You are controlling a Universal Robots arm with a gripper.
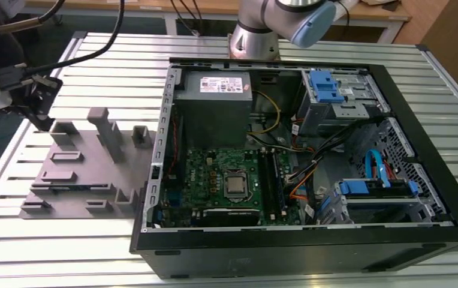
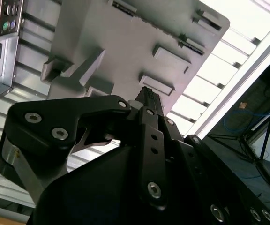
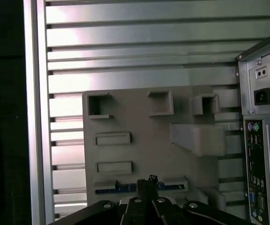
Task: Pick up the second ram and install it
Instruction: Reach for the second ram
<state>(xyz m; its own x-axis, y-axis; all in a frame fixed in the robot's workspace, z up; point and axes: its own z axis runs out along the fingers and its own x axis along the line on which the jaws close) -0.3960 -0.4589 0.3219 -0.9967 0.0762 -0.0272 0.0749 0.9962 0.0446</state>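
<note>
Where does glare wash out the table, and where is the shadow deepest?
Second wrist view: glare whitens the table slats beyond the grey fixture; first wrist view: a bright patch on the slats; exterior view: even light, the computer case darker inside.

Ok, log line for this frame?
pincer shut, empty | over grey plastic fixture plate | dark blue-green ram stick lying in fixture, ungrasped

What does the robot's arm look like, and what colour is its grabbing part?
The round, silver-grey metal robot arm has a light blue plastic joint cap. Its black gripper is built from flat, angled links dotted with shiny silver screws, as both wrist views show. Thick black cables lead toward it in the exterior view.
</note>
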